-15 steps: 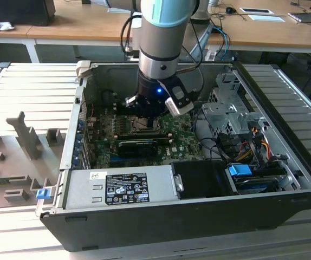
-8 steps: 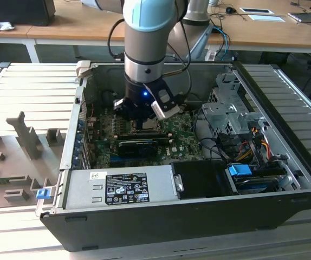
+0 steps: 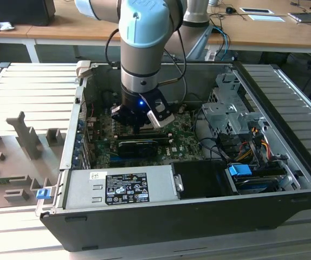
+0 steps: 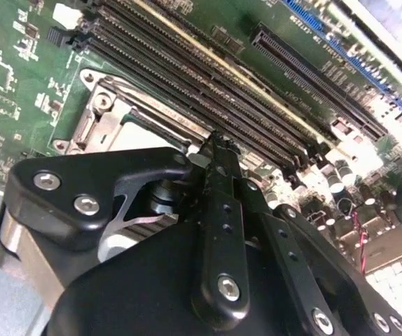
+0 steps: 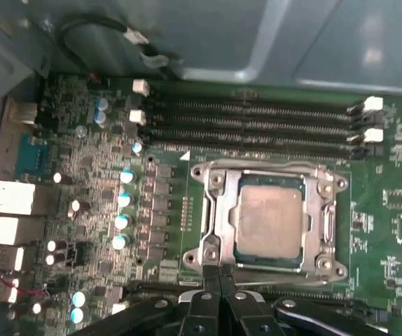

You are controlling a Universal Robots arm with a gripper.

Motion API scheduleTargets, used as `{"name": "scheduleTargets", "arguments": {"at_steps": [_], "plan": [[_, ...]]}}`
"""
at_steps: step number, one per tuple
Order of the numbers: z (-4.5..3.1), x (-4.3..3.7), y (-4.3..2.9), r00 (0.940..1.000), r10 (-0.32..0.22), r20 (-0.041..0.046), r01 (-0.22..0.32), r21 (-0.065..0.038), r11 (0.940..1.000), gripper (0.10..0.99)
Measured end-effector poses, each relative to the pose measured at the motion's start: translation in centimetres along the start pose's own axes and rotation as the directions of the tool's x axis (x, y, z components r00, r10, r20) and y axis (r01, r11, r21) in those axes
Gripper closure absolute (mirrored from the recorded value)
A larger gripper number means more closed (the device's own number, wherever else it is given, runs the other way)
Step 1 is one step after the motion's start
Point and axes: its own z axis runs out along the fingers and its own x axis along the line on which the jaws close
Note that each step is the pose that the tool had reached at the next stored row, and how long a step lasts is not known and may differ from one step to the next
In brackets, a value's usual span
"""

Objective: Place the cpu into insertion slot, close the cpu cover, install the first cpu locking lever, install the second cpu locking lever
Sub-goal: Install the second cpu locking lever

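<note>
The cpu [image 5: 267, 220] lies flat in the insertion slot [image 5: 202, 173] on the green motherboard, silvery top showing. The cpu cover [image 5: 218, 210], a silver frame with a square window, is folded down around it. My gripper [image 5: 218, 276] is shut, its two black fingertips [image 5: 211, 274] pressed together and touching the socket's corner by the cover's edge; nothing shows between them. In the second wrist view the gripper [image 4: 215, 150] tips sit right beside the metal socket frame [image 4: 106, 115]. In the exterior view the gripper [image 3: 139, 123] reaches down inside the open computer case.
Long black memory slots [image 5: 257, 122] run just beyond the socket, and a row of capacitors [image 5: 124, 199] stands beside it. A black card [image 3: 139, 146], the power supply [image 3: 123, 187] and a drive cage [image 3: 226, 108] with cables crowd the case.
</note>
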Motion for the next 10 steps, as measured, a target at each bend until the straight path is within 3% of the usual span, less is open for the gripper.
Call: {"name": "scheduleTargets", "arguments": {"at_steps": [4, 6, 10], "plan": [[-0.1, 0.31, -0.62, 1.0, -0.001, 0.0018, 0.001, -0.023, 0.9997, 0.98], [-0.1, 0.68, -0.89, 1.0, -0.002, 0.0036, 0.002, -0.045, 0.999, 0.98], [-0.04, 0.96, -1.2, 1.0, -0.002, 0.0049, 0.002, -0.062, 0.9981, 0.98]]}}
